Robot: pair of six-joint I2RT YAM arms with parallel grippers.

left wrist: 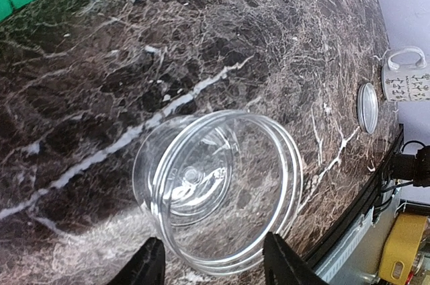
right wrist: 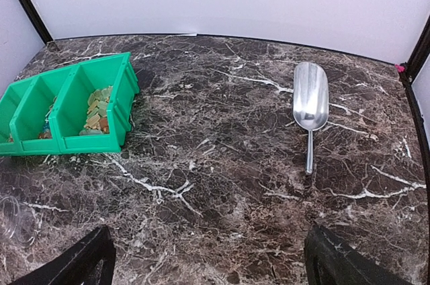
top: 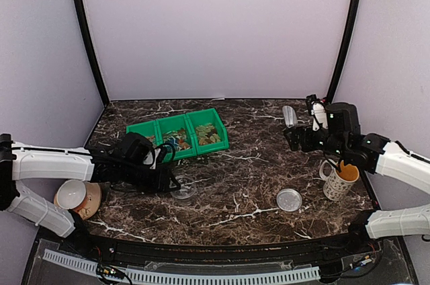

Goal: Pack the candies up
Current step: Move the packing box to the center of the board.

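Straddling the clear tub [left wrist: 222,184] near the bench [top: 255,184] front-left edge — left claw [left wrist: 213,255], grip unclear | right claw [right wrist: 209,231] hanging wide open | candies [right wrist: 98,111] lying in the green bin [right wrist: 80,142] — back-left

Green bin [right wrist: 64,142]; green, orange candies [right wrist: 97,113]; dark white-veined marble table [right wrist: 222,164]; silver scoop [right wrist: 311,100].

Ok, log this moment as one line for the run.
left pincer open at clear round plastic tub | right pincer open, empty | small wrapped candies in green plastic bin
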